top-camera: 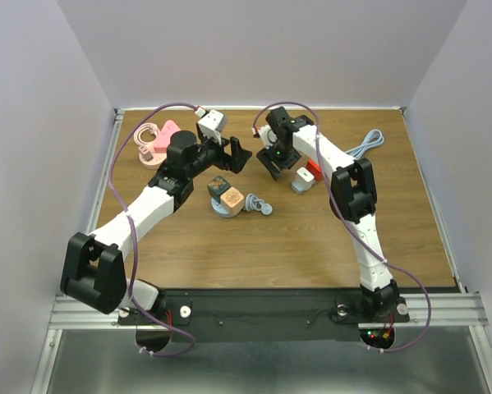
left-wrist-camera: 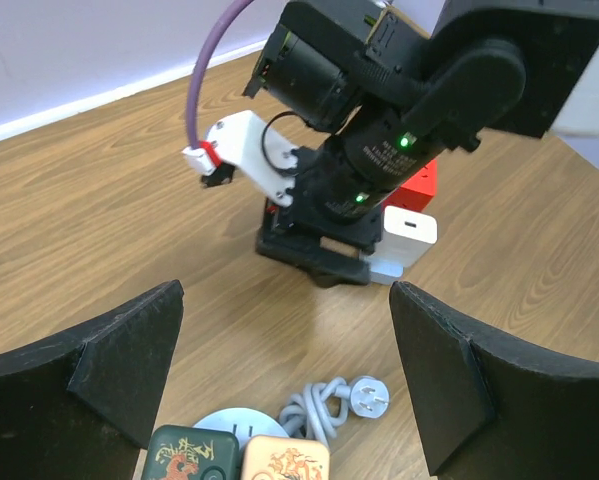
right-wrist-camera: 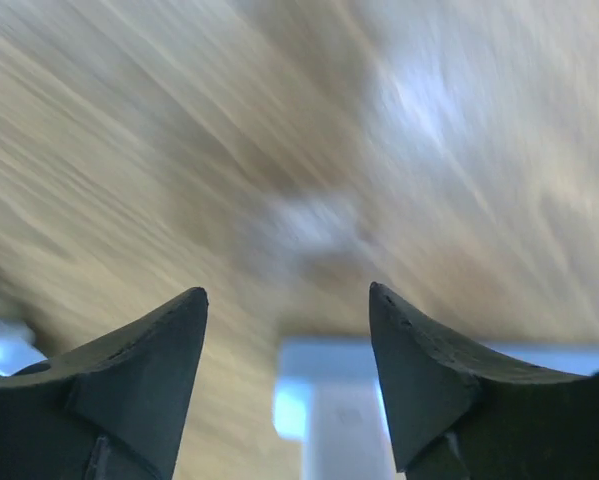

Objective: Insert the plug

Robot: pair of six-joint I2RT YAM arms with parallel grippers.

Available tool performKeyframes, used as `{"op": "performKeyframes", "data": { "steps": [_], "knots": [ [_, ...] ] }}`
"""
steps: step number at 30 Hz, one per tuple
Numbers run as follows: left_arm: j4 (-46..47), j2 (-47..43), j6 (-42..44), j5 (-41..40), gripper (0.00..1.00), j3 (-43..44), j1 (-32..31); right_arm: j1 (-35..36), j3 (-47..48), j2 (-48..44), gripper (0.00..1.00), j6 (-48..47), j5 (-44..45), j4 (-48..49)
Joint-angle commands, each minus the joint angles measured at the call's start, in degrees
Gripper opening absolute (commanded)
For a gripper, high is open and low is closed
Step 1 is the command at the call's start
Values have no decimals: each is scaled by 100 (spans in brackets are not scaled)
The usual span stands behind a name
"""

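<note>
A grey three-pin plug (top-camera: 266, 208) on a knotted grey cord lies on the wooden table beside a round grey socket base (top-camera: 221, 210). The base carries a green cube (top-camera: 218, 187) and an orange cube (top-camera: 232, 199). In the left wrist view the plug (left-wrist-camera: 372, 398) lies below and between the jaws, with the socket base (left-wrist-camera: 222, 424) at the bottom edge. My left gripper (top-camera: 239, 153) is open and empty above and behind them. My right gripper (top-camera: 272, 169) is open, pointing down beside a white charger block (top-camera: 301, 182). That block shows blurred between its jaws in the right wrist view (right-wrist-camera: 351, 420).
A red block (top-camera: 314, 171) stands behind the white charger. A pink cable coil and pink holder (top-camera: 154, 139) lie at the back left. A grey cable (top-camera: 366, 145) lies at the back right. The two arms are close together over the table's middle.
</note>
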Motion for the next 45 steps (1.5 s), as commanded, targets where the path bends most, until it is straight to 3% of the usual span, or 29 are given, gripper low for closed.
{"op": "performKeyframes", "data": {
  "steps": [1, 6, 9, 19, 25, 31, 37, 45],
  "knots": [
    [11, -12, 5, -1, 95, 369, -30, 116, -114, -514, 72, 64, -422, 1124],
    [-121, 23, -21, -45, 95, 501, -30, 116, -438, -945, 75, 47, -186, 1167],
    [-288, -21, -153, -464, 96, 658, -21, 90, -922, -1463, 78, 231, 104, 1544],
    [-832, -768, -1085, -1703, 99, 536, 409, -182, -2960, -3658, 100, 1415, 711, 3572],
    [-1641, -1040, -1076, -2672, 99, 659, 489, -411, -4981, -5144, 100, 2181, 1036, 5059],
    [-2072, -1391, -857, -3287, 99, 668, 524, -850, -6757, -6901, 100, 3007, 2265, 6202],
    [-2107, -1647, -848, -3867, 99, 659, 541, -991, -7549, -7712, 100, 3211, 2925, 6468],
    [-2335, -1744, -777, -4114, 99, 826, 541, -1009, -7857, -8328, 100, 3246, 3287, 6476]
  ]
}}
